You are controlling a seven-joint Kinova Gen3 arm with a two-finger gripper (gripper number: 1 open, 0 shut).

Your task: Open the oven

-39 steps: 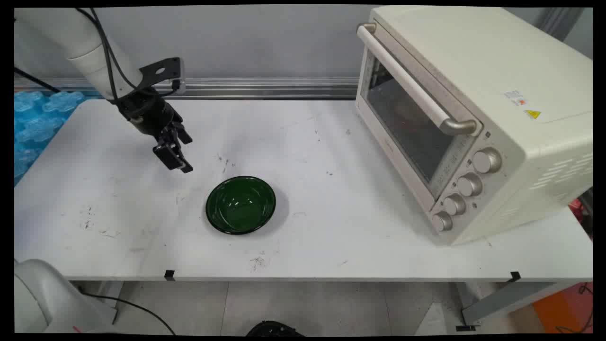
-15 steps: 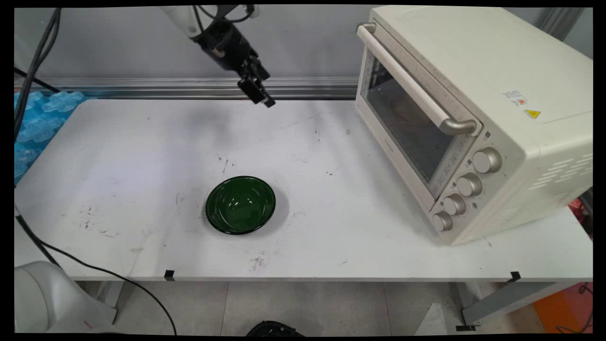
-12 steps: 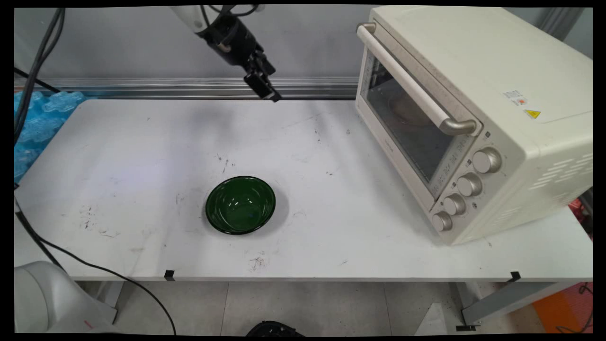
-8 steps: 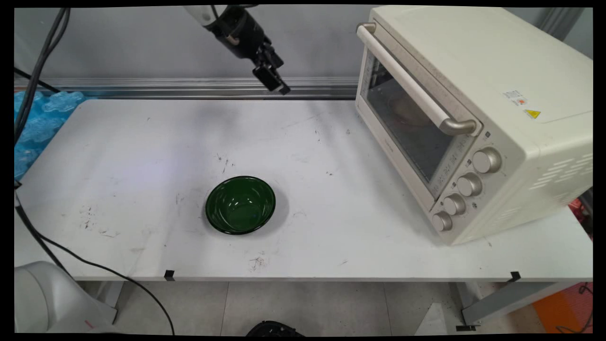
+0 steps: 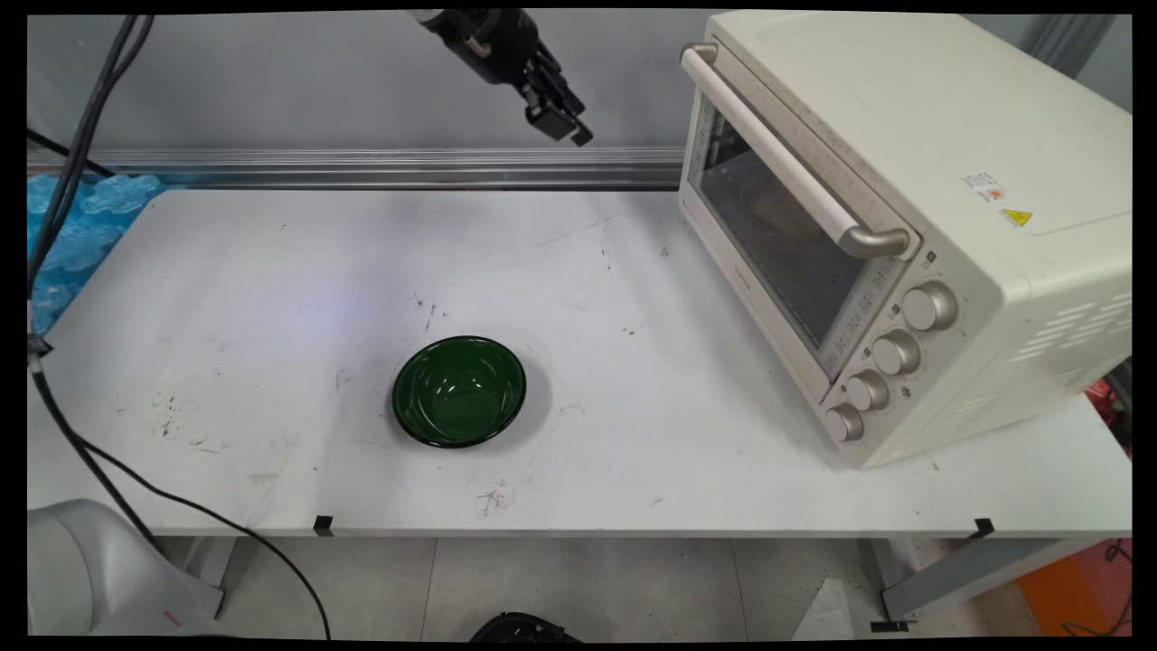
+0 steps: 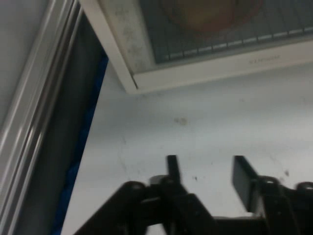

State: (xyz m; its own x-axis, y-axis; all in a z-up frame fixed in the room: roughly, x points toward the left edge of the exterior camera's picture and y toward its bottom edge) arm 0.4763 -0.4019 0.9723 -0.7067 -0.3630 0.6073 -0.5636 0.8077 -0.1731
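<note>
- The gripper (image 5: 562,124) is seen at the top centre of the main view, raised well above the table (image 5: 271,271); nothing is held in it.
- In the hand view the gripper (image 6: 205,171) is shown with its fingers (image 6: 172,167) parted and only bare table between them.
- The toaster oven (image 5: 904,217) occupies the right of the main view, its door shut; it is the thing nearest the gripper, and its lower door corner (image 6: 146,73) fills the top of the hand view.
- A green bowl (image 5: 459,391) is found upright at lower centre of the main view, well apart from the gripper.
</note>
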